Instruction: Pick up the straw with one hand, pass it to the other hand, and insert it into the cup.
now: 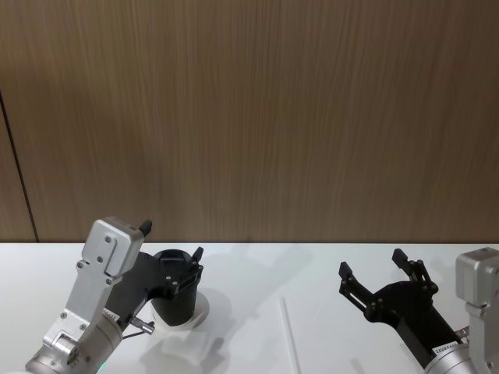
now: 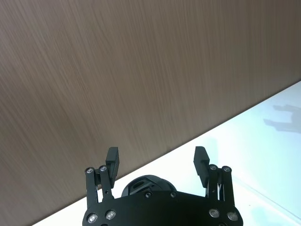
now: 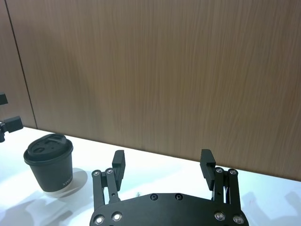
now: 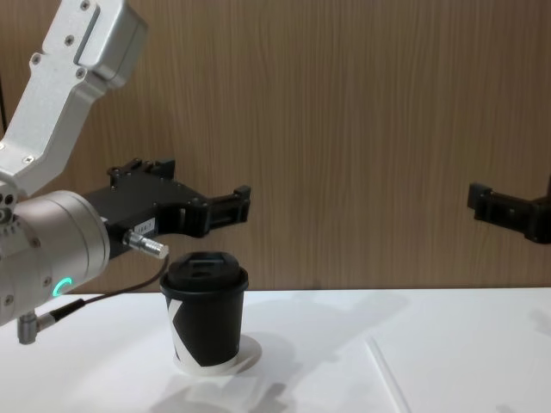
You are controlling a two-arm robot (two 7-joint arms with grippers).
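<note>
The straw (image 1: 290,339) lies flat on the white table (image 1: 249,273), in the lower middle of the head view, running from near the centre down toward the bottom edge. Nothing holds it; it sits between the cup (image 1: 178,309) and the right hand (image 1: 372,263), apart from both. In the chest view it shows at the lower right as a thin pale line on the table.

The cup stands upright at the lower left of the head view, lid on, partly hidden behind the left hand (image 1: 172,240). The chest view shows the white mark on its side and its white base.

The left hand hangs in the air just above the cup's lid without touching it, fingers spread apart, nothing between them. A green ring glows on its arm.

The right hand is at the lower right of the head view, raised off the table, fingers also spread wide and empty. A brown wood-grain wall (image 1: 249,117) stands behind the table.
</note>
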